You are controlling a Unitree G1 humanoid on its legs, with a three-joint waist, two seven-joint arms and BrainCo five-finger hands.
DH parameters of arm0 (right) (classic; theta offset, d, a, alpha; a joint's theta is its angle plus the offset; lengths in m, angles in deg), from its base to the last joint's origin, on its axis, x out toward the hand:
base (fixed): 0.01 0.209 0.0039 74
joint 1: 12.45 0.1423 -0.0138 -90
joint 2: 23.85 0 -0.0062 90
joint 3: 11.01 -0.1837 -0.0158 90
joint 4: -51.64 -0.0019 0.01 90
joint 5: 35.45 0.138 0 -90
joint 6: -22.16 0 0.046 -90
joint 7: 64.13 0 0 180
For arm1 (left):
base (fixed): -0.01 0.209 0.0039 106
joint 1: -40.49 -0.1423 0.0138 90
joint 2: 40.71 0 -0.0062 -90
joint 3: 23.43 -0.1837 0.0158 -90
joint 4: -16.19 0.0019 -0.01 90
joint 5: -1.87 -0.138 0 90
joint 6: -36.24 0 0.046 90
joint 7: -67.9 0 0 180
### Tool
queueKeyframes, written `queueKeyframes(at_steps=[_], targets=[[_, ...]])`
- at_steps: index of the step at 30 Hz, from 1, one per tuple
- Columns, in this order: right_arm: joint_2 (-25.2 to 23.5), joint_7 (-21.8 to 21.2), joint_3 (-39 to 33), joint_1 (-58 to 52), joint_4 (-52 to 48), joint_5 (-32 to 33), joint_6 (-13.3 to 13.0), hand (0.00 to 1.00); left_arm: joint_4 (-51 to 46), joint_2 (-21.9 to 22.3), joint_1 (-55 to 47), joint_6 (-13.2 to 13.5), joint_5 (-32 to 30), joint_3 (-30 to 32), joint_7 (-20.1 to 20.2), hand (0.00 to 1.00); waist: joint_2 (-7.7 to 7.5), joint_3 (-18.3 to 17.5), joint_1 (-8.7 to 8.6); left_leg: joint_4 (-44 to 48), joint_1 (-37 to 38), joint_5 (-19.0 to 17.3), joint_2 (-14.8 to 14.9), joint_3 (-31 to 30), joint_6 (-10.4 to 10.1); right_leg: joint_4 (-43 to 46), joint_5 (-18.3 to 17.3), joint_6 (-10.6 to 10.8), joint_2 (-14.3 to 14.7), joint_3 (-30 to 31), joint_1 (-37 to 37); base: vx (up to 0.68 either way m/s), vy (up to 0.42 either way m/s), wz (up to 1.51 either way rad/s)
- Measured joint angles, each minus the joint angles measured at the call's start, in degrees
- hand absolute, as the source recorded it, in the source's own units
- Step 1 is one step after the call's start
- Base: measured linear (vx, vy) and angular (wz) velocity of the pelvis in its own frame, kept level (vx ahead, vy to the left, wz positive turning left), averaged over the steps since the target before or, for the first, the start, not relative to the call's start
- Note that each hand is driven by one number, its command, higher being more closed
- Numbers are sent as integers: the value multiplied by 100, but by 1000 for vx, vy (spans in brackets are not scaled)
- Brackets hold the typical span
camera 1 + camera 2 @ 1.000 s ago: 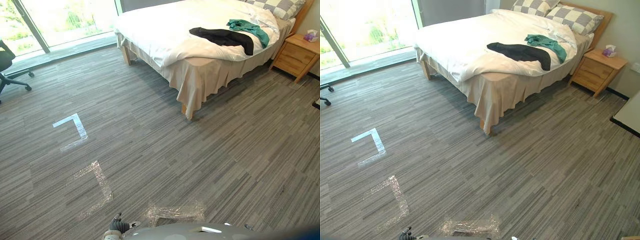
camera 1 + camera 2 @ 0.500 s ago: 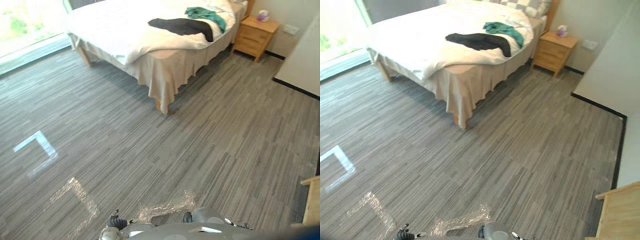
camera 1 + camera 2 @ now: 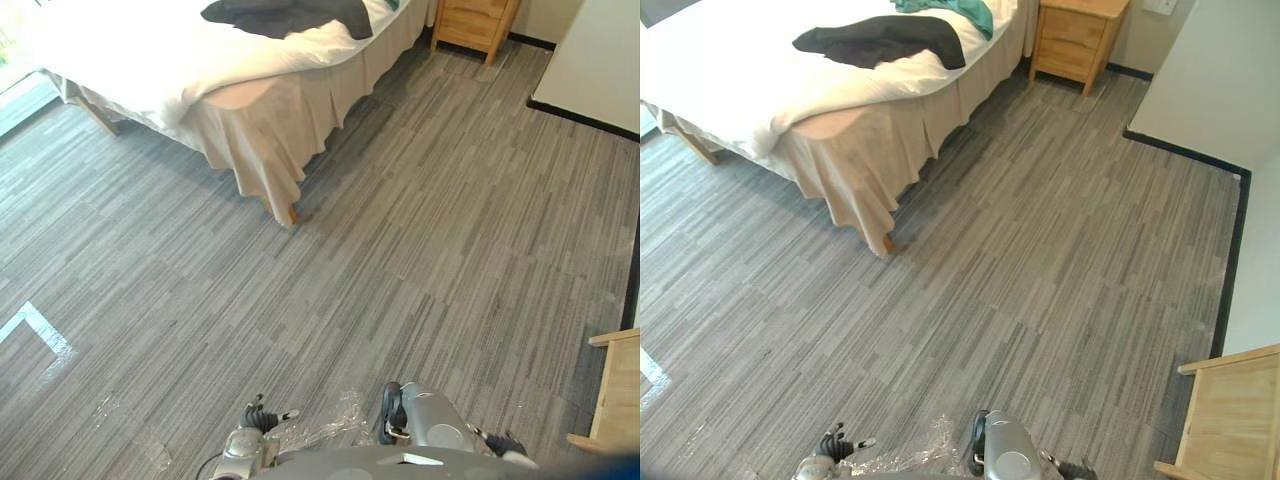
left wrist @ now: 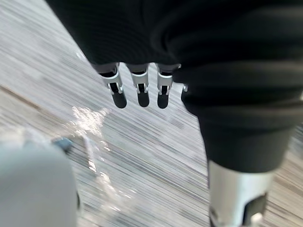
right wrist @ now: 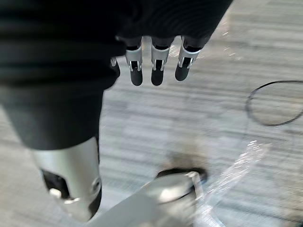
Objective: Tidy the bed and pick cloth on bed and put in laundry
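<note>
progress: nothing done yet (a judgement from the layout); black cloth [image 3: 880,40] and green cloth [image 3: 958,10] lie on bed [image 3: 720,90], well apart from both hands
left hand [image 4: 140,92]: fingers straight, empty
right hand [image 5: 156,71]: fingers straight, empty
room: open floor [image 3: 1040,250] up to bed corner
edges: nightstand [image 3: 1075,35] beside bed, wooden furniture [image 3: 1230,415] near right

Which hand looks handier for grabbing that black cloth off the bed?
Left, marginally. Both the left hand and right hand hang open and empty over the grey floor, far from the white-covered bed. The crumpled black cloth lies ahead to the robot's left, so its left side is probably nearer.
</note>
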Motion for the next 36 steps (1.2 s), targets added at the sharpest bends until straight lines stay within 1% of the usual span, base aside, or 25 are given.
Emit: queueKeyframes(at_steps=[1, 2, 3, 4, 5, 7, 9, 11, 12, 13, 14, 16, 20, 23, 25, 26, 27, 28, 29, 30, 31, 32, 34, 35, 36], targets=[[47, 1, 166, 35, 24, -73, 7, 0, -128, 66, -44, 39, 35, -2, -7, 0, -18, 12, 23, 865, -263, 174, 85, -240, 33, -373, 55, -47, 113, 60, 382, 275, -134, -27], [95, 7, 336, 102, 27, -162, -1, 0, -232, 117, -76, 53, 40, 1, -18, 0, -38, 27, 48, 1864, -557, 101, 88, -440, -39, -668, 98, -137, 219, 213, 701, 263, -112, -41], [115, 9, 392, 150, 25, -162, -9, 0, -264, 138, -88, 55, 61, 14, -22, 0, -34, 24, 70, 2320, -730, -48, 24, -555, -70, -798, 119, -191, 263, 327, 830, 379, -96, -73], [151, 14, 472, 243, 37, -167, -41, 0, -318, 179, -79, 55, 135, 32, -30, 0, -31, 22, 186, 3133, -1064, -499, -284, -830, -40, -1013, 144, -245, 288, 604, 1051, 308, -36, -75], [155, 17, 511, 307, 61, -167, -48, 0, -347, 189, -74, 60, 196, 38, -45, 0, -40, 28, 232, 3414, -1224, -720, -454, -896, 6, -1090, 158, -242, 278, 729, 1153, 379, 17, -102], [160, 25, 549, 473, 199, -167, -52, 0, -434, 190, -33, 114, 343, 55, -162, 0, -74, 50, 367, 3708, -1820, -1335, -980, -832, 255, -1323, 196, -227, 174, 1141, 1541, 325, 99, -99], [109, 58, 534, 547, 278, -167, -35, 0, -530, 176, -31, 167, 421, 146, -194, 0, -171, 112, 373, 3190, -2223, -1551, -1284, -741, 566, -1384, 194, -221, -49, 1361, 1801, 346, 181, -83], [47, 103, 520, 532, 280, -167, -46, 0, -571, 130, -2, 195, 484, 152, -237, 0, -292, 173, 469, 1696, -2398, -1469, -1634, -717, 586, -1368, 129, 3, -370, 1455, 1963, 387, 242, -85], [156, 119, 510, 431, 198, -165, -48, 0, -555, 219, -20, 198, 483, 127, -267, 0, -83, 108, 513, -33, -2438, -315, -1689, -933, 579, -1387, -44, 368, -328, 1547, 2036, 361, 272, -64], [209, 123, 501, 411, 182, -166, -52, 0, -522, 223, 1, 212, 519, 128, -251, 0, -25, 120, 545, -80, -2459, -26, -1715, -928, 1138, -1397, -212, 567, -395, 1583, 2140, 440, 320, -22], [116, 120, 530, 355, 175, -166, -43, 0, -472, 173, 106, 191, 521, 115, -263, 0, -224, 107, 470, -289, -2356, 44, -1961, -869, 1110, -1499, -193, 620, -623, 1539, 2199, 280, 203, 23], [50, 127, 508, 339, 196, -169, -34, 0, -456, 98, 174, 179, 514, 113, -261, 0, -364, 111, 540, -524, -2303, 85, -2146, -799, 1212, -1753, 79, 592, -696, 1516, 2259, 284, 140, 21], [4, 119, 473, 338, 216, -212, -37, 0, -338, -42, 171, 162, 502, 112, -232, 0, -402, 122, 654, -474, -1996, 36, -2091, -473, 1315, -1905, 669, 756, -723, 1644, 2546, 188, 80, -6], [-112, 105, 339, 328, 222, -395, -37, 0, -297, -72, 97, 149, 466, 131, -214, 0, -515, -78, 666, -942, -1729, -11, -2180, -358, 1363, -1790, 758, 828, -766, 1680, 2465, 118, 24, -21], [-108, 83, 288, 317, 222, -395, -34, 0, -288, -3, 57, 101, 453, 121, -181, 0, -418, -152, 656, -1313, -1481, -145, -2183, -358, 1352, -1062, 701, 914, -724, 1682, 2156, 146, 50, -14], [-68, 72, 275, 245, 204, -396, -33, 0, -292, 13, 35, 73, 452, 115, -138, 0, -434, -147, 644, -1473, -1275, -217, -2212, -361, 1328, 17, 605, 1074, -757, 1699, 1720, 123, 40, 5], [-38, 63, 272, 126, 172, -396, -31, 0, -296, -29, 30, 58, 454, 75, -139, 0, -494, -153, 640, -1540, -1111, -301, -2237, -405, 1322, 941, 678, 1371, -835, 1729, 1385, 174, 28, 36], [-131, 52, 277, 10, 167, -395, -26, 0, -292, -162, 8, 43, 454, -95, -137, 0, -628, -135, 603, -1581, -874, -422, -2357, -567, 1354, 1989, 1106, 1799, -989, 1757, 1013, 234, 8, 59], [-280, 45, 119, -155, 137, -384, -35, 0, -280, -200, -14, 34, 460, -123, -138, 0, -709, -139, 577, -1532, -669, -549, -2422, -707, 1434, 2931, 940, 1672, -1125, 1737, 702, 328, -5, 63], [-299, 40, 85, -203, 137, -382, -21, 0, -267, -223, -23, 27, 466, -129, -141, 0, -736, -152, 573, -1475, -589, -605, -2432, -787, 1486, 3229, 751, 1605, -1195, 1622, 582, 390, -20, 54], [-294, 18, 82, -235, 135, -384, -21, 0, -227, -252, -15, 23, 466, -142, -137, 0, -725, -153, 563, -1382, -433, -710, -2406, -971, 1474, 3528, 371, 1389, -1281, 1324, 367, 270, -21, 46], [-296, 13, 84, -233, 127, -383, -23, 0, -205, -250, -11, 22, 466, -164, -137, 0, -707, -151, 525, -1341, -357, -732, -2363, -1043, 1484, 3531, 217, 1274, -1297, 1191, 281, 341, -80, 77], [-225, 7, 75, -224, 86, -372, -32, 0, -116, -234, 27, 23, 467, -250, -140, 0, -548, -113, 394, -1328, -156, -782, -2074, -1395, 1473, 2751, -168, 956, -1115, 786, -45, 354, -153, 95], [-191, 5, 75, -220, 85, -370, -31, 0, -115, -219, 69, 24, 468, -248, -140, 0, -491, -80, 388, -1330, -98, -787, -1978, -1477, 1463, 2394, -186, 924, -1017, 780, -106, 300, -206, 87], [-150, 5, 98, -172, 36, -364, -33, 0, -113, -198, 54, 23, 477, -246, -142, 0, -391, -43, 341, -1326, -35, -832, -1770, -1638, 1389, 1517, -140, 940, -830, 811, -223, 237, -194, 74]])
